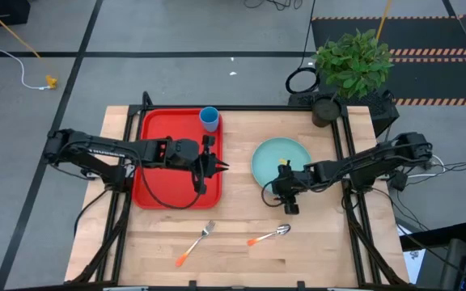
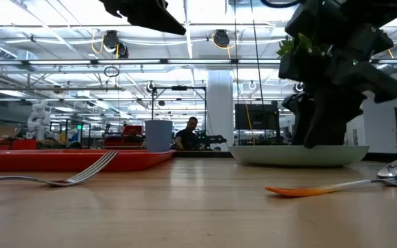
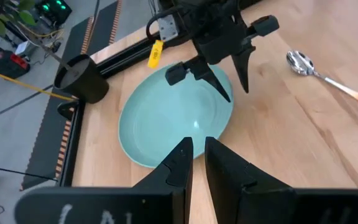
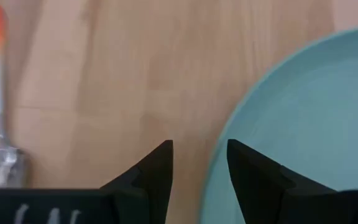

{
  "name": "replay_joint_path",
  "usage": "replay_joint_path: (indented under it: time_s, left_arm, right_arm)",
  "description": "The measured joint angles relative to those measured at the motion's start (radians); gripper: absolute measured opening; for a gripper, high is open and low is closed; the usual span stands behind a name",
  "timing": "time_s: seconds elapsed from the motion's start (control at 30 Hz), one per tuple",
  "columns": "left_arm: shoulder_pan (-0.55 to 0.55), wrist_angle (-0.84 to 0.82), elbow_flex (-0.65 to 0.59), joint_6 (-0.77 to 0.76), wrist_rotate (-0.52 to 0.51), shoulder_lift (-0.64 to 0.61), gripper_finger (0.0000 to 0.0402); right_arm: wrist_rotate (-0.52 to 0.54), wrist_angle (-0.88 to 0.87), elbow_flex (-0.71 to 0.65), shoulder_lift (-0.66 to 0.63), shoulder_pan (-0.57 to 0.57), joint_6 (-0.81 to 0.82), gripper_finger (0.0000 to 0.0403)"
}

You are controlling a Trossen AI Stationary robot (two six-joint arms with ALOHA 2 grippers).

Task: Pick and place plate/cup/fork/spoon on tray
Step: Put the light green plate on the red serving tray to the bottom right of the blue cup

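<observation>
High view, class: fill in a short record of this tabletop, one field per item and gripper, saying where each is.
Tray: red rectangular plastic tray, table's left half
Cup: small blue cylindrical cup, on tray's far right corner
Plate: round light teal plate, on wood, right of tray
Fork: orange-handled, on wood
Spoon: orange-handled, on wood
Left gripper: open, above tray's right rim
Right gripper: open, at plate's near rim

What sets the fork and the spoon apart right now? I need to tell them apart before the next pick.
The orange-handled metal fork ends in silver tines; the orange-handled metal spoon ends in a rounded silver bowl. The fork lies in front of the red rectangular plastic tray; the spoon lies in front of the round light teal plate, near the right gripper. Both rest flat on the wooden table, off the tray, ungripped.
</observation>
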Motion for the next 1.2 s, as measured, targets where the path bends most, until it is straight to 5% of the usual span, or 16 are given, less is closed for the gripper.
replay_joint_path:
  time_s: [0.43, 0.83, 1.03, 1.2]
  left_arm:
    - [0.033, 0.029, 0.000, 0.049, 0.032, 0.000, 0.0047]
    - [0.032, 0.055, 0.000, 0.049, 0.038, 0.000, 0.0047]
    - [0.029, 0.042, -0.002, 0.050, 0.141, 0.043, 0.0049]
    - [0.029, 0.072, 0.005, 0.039, 0.173, 0.111, 0.0098]
  right_arm:
    - [0.007, 0.032, 0.001, 0.018, -0.009, -0.028, 0.0011]
    - [0.003, 0.011, 0.007, 0.009, -0.009, -0.075, 0.0002]
    - [0.003, -0.011, 0.013, -0.025, -0.009, -0.103, 0.0001]
    - [0.003, -0.023, 0.013, -0.063, -0.009, -0.124, 0.0001]
